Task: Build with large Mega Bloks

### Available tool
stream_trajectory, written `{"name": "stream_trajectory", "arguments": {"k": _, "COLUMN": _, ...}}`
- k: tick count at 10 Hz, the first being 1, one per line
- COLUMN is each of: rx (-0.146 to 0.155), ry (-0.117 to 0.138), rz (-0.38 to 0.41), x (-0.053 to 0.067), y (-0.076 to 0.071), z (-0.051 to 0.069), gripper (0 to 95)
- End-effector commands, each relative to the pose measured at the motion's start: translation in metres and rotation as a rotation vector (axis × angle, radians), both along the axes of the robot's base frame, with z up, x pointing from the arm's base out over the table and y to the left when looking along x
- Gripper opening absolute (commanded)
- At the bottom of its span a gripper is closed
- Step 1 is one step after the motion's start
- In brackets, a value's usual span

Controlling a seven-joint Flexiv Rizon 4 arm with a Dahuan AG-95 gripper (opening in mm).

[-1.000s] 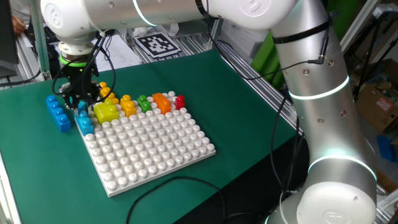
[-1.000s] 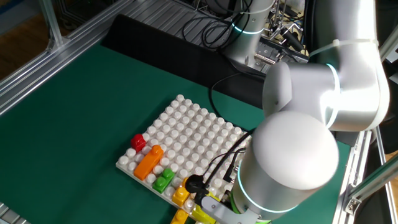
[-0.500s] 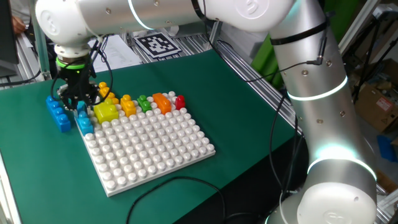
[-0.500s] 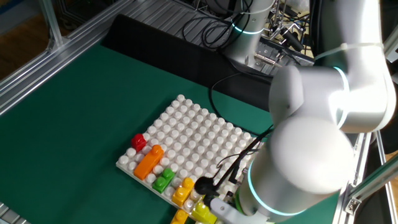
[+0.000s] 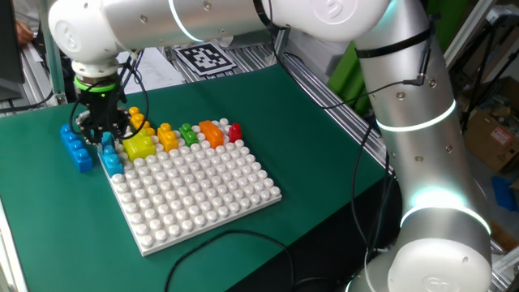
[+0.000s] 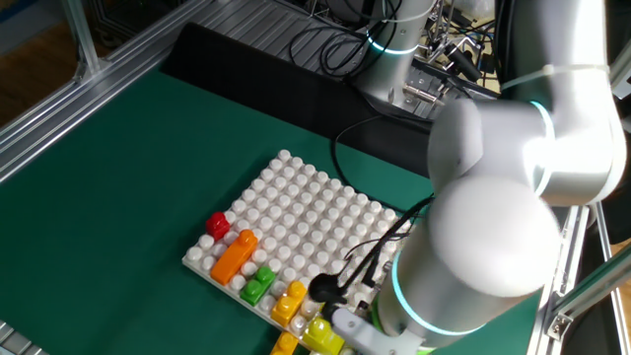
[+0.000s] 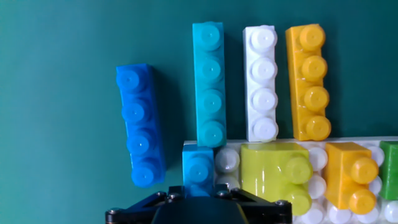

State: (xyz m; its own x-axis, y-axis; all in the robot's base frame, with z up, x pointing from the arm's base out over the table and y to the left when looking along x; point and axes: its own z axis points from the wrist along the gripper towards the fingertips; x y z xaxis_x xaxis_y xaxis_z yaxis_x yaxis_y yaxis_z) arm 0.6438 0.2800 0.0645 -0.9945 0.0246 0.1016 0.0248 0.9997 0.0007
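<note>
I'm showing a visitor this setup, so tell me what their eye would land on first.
The big silver arm arching over the green table, its gripper pointing down at the far corner of the white baseplate. Next, the bright bricks along that baseplate's edge: yellow-green brick, orange brick and red brick. In the hand view, four long bricks lie side by side on the mat: blue brick, teal brick, white and yellow.

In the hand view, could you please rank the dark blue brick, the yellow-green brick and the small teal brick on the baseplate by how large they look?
1. dark blue brick, a long four-stud bar
2. yellow-green brick, shorter but wider; close to the first in area, so unsure
3. small teal brick, clearly smallest, though the gripper partly hides it
</note>
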Motion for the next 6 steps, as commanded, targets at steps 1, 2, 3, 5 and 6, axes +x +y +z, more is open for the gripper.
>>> {"name": "stream_trajectory", "arguments": {"k": 1, "rx": -0.021, "ry": -0.004, "rz": 0.004, "x": -0.0031, "y": 0.0001, "z": 0.0017, "gripper": 0.0}}
{"name": "stream_trajectory", "arguments": {"k": 2, "rx": -0.017, "ry": -0.008, "rz": -0.007, "x": -0.0043, "y": -0.0002, "z": 0.0055, "gripper": 38.0}}
{"name": "stream_trajectory", "arguments": {"k": 3, "rx": -0.017, "ry": -0.010, "rz": -0.013, "x": -0.0046, "y": -0.0002, "z": 0.0059, "gripper": 57.0}}
{"name": "stream_trajectory", "arguments": {"k": 5, "rx": -0.018, "ry": -0.009, "rz": -0.029, "x": -0.0055, "y": -0.0003, "z": 0.0085, "gripper": 57.0}}
{"name": "stream_trajectory", "arguments": {"k": 6, "rx": -0.019, "ry": -0.006, "rz": -0.036, "x": -0.0060, "y": -0.0004, "z": 0.0100, "gripper": 57.0}}
